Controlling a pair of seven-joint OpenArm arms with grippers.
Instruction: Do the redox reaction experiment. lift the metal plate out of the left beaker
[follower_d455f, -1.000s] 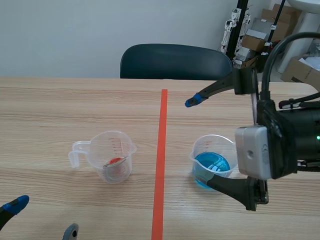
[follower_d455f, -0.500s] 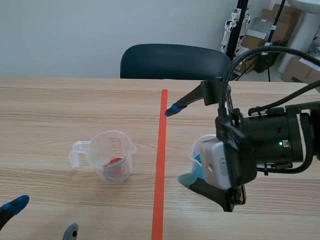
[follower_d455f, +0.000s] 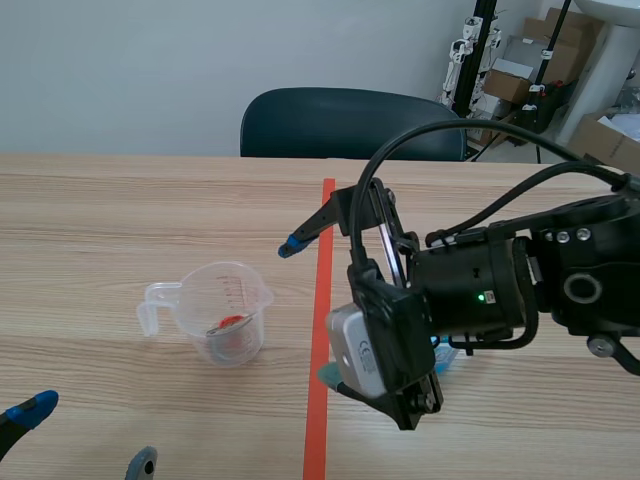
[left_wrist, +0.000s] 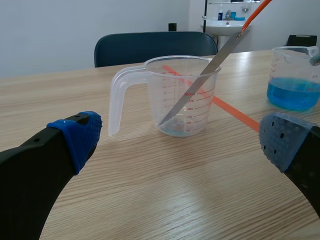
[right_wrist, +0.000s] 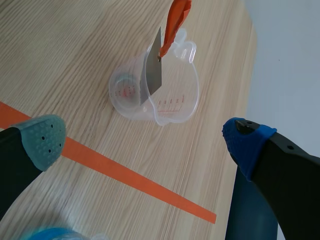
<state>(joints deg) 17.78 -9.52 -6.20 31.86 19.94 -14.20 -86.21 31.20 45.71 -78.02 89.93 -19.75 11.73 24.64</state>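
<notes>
Left gripper (follower_d455f: 90, 435) sits at the near edge of the table (follower_d455f: 120, 210), fingers spread, holding nothing. Right gripper (follower_d455f: 310, 310) hangs over the orange-red tape line (follower_d455f: 326, 215), also spread and empty. Metal plate (right_wrist: 154, 75) leans inside the clear left beaker (follower_d455f: 225, 310), apart from both grippers. Behind the table stands a dark chair (follower_d455f: 350, 120).

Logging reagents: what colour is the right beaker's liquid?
The liquid is blue; left wrist view shows it best.
</notes>
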